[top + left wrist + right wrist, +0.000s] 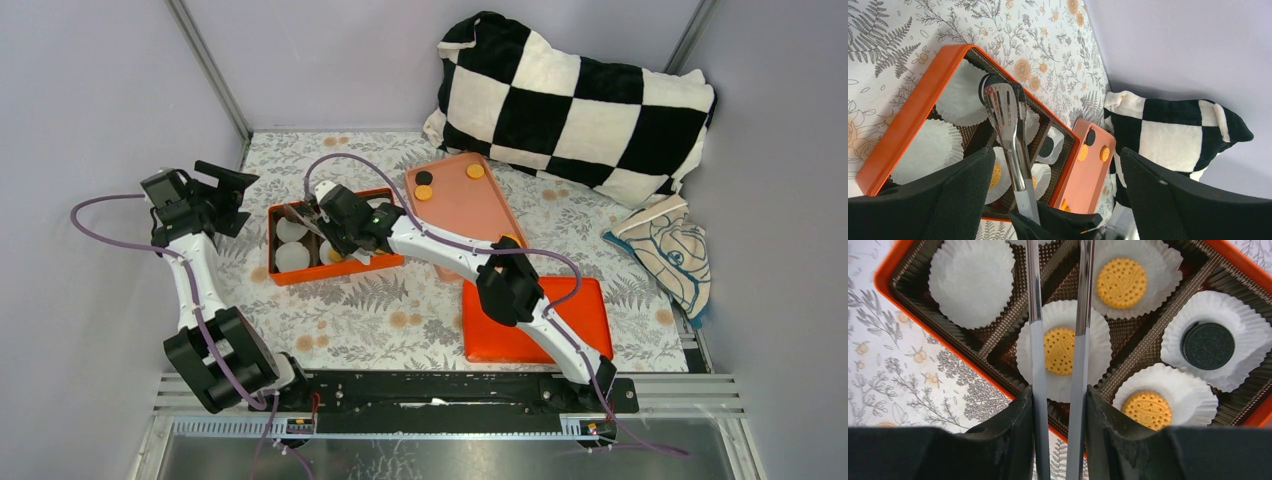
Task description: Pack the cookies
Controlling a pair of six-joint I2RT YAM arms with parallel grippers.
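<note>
Cookies: four seen in the orange box, each flat in its own white paper liner, three golden and one black, toward the box's right end. Three more, one black and two golden, loose at the far end of the peach tray, just beside the box's far right corner. Round, so no long axis; patterned faces up. Right gripper: clamped on metal tongs, blades apart, long axis running from the jaws out over the box toward its left end; any load at the tips not discernible. Left gripper: jaws wide, holding nothing, near the table's left edge. Hazards, as judged: cookie slipping from the smooth blades through too light a squeeze; cracking through too hard a one; liner snagged and dragged out by a low tip; filled liner doubled up through poor aim.
</note>
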